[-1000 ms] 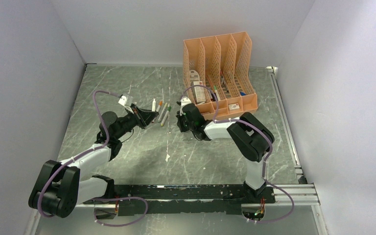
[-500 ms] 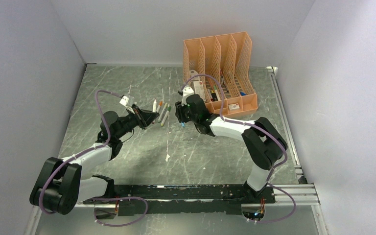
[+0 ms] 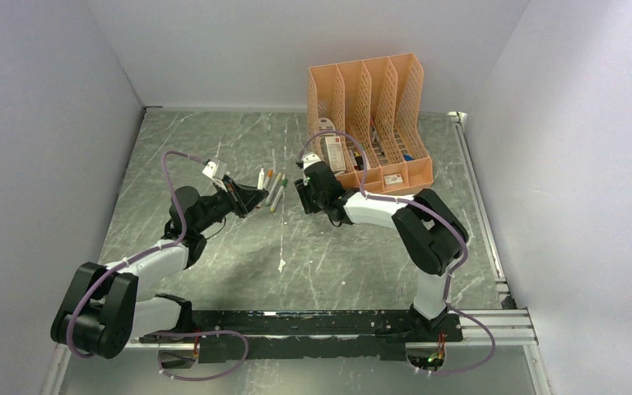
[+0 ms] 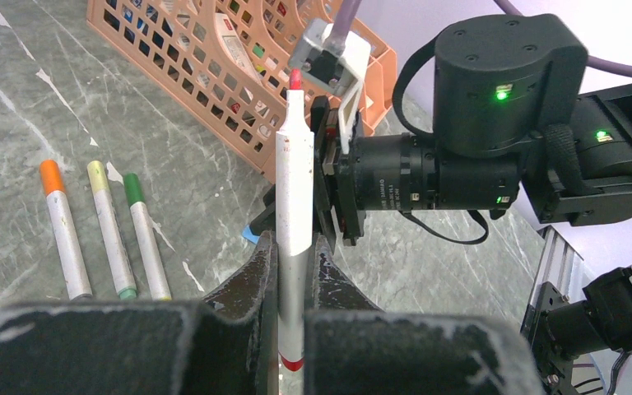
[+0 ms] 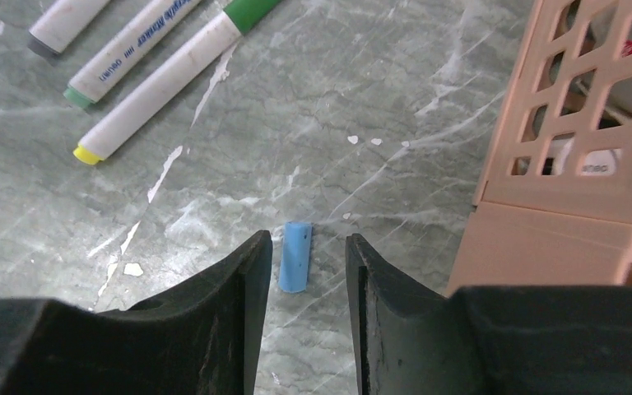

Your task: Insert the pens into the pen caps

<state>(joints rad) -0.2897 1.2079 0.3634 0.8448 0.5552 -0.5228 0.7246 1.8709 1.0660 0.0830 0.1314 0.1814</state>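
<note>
Two hands were busy: the left hand (image 4: 295, 271) clamped a red-tipped pen (image 4: 294, 189) tip-outward, I'd guess for capping, while the right hand (image 5: 306, 247) sat open, a blue cap (image 5: 295, 257) lying on the worktop (image 5: 378, 99) between its fingers (image 5: 230, 288).

1. A peach lattice organiser (image 5: 543, 222) stands just beside the right claw (image 5: 306, 240) (small boxes (image 3: 335, 153) sit in its slots).
2. A grey marbled tabletop (image 5: 428, 82), flecked white, lies beneath that claw.
</note>
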